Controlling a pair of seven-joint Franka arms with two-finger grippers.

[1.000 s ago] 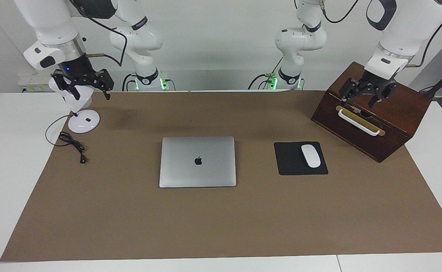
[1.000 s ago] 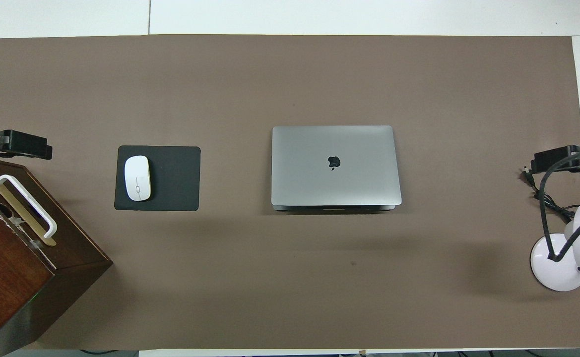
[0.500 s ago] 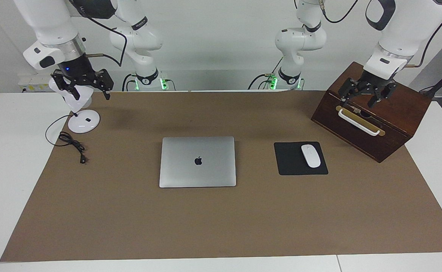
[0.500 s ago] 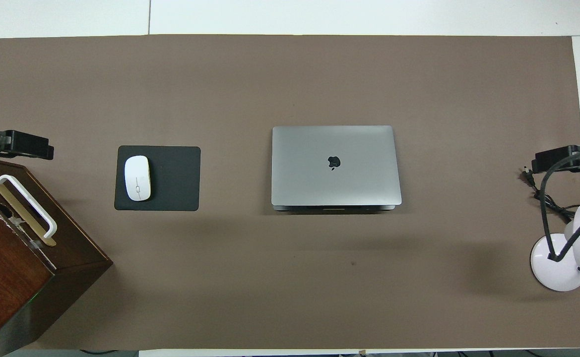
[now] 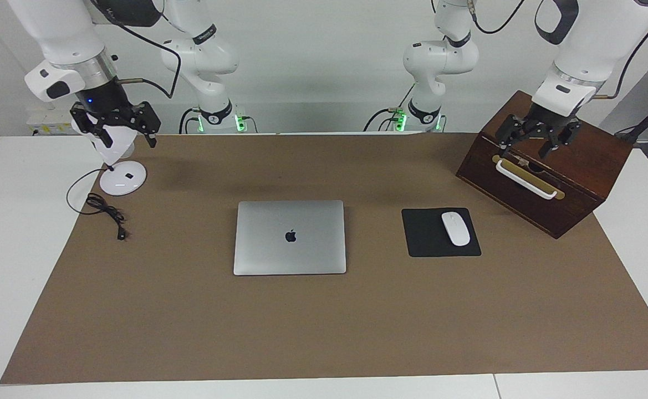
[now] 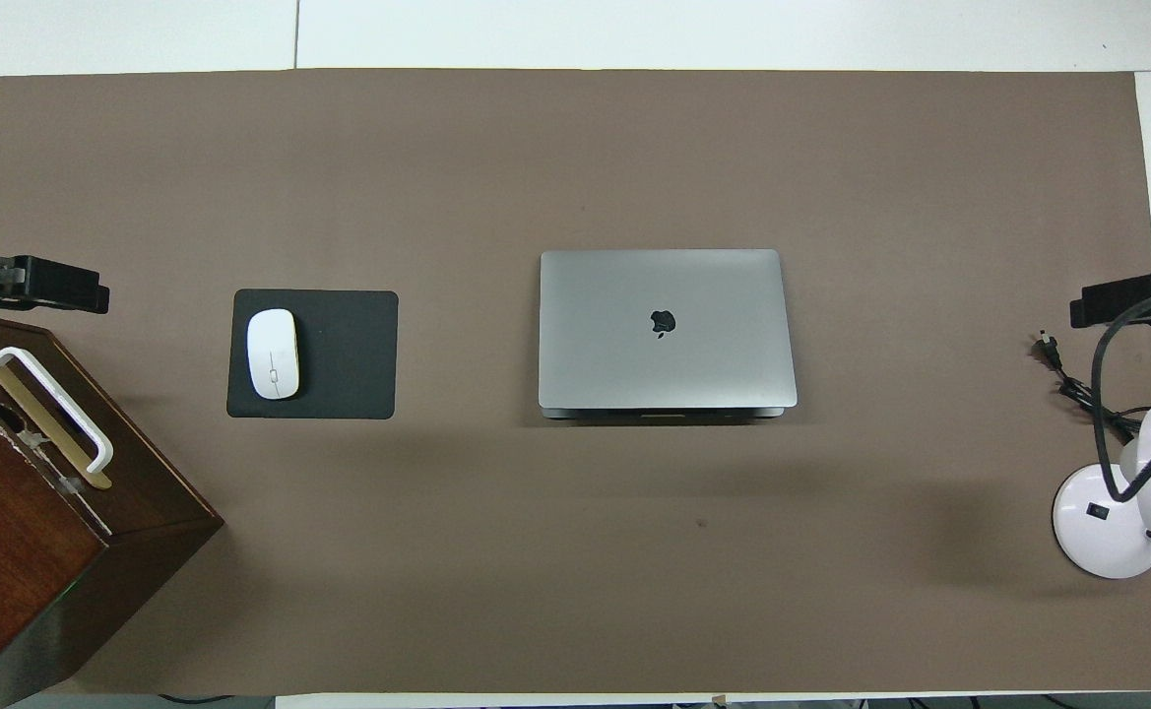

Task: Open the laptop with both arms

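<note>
2 grippers up and open, laptop [image 5: 289,237] shut flat at mid-mat.

Left gripper [image 5: 537,138] over the wooden box [image 5: 573,183], right gripper [image 5: 117,123] over the lamp [image 5: 122,178], fingers apart on both, neither holding anything. Laptop beside the mouse pad [image 5: 432,239], toward the right arm's end, well apart from both grippers. Best done, probably, by bringing both in low, 1 pressing the base down, the other lifting the lid's front lip slowly, steering clear of the mouse [image 5: 455,228].
</note>
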